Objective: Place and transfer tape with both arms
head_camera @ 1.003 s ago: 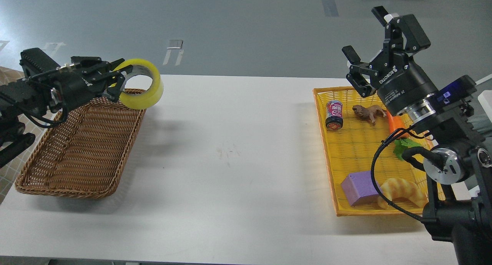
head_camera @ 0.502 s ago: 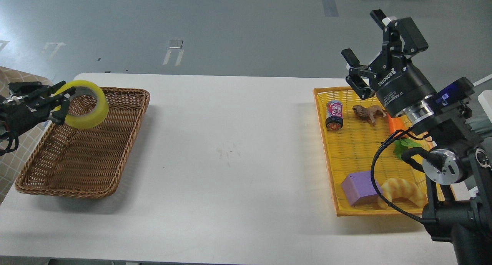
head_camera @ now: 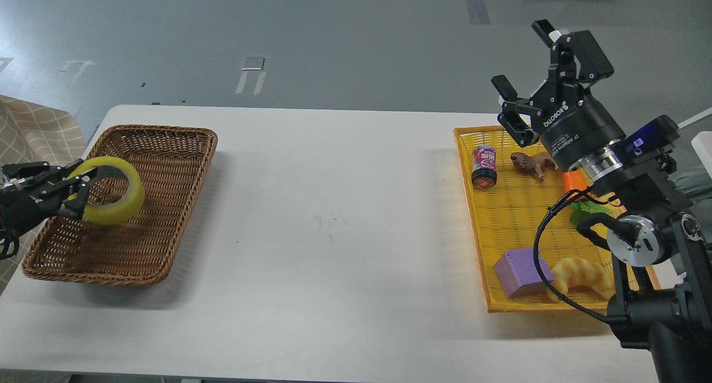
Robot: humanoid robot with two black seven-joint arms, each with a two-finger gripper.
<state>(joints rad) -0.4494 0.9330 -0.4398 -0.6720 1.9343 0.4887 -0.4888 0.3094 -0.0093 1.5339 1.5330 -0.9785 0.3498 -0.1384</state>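
Note:
The tape (head_camera: 114,197) is a yellow roll held by my left gripper (head_camera: 75,189), which is shut on its rim, one finger through the core. The roll hangs low over the left part of the brown wicker basket (head_camera: 167,205); I cannot tell whether it touches the basket floor. My right gripper (head_camera: 523,60) is open and empty, raised above the far end of the yellow tray (head_camera: 473,216).
The yellow tray holds a small can (head_camera: 483,166), a toy lion (head_camera: 534,163), a carrot (head_camera: 573,183), a purple cube (head_camera: 520,272) and a croissant (head_camera: 584,274). The white table (head_camera: 334,233) lies between basket and tray.
My left gripper has carried the tape left and down, from above the basket's far right corner to low over its left side. The right arm has shifted only slightly.

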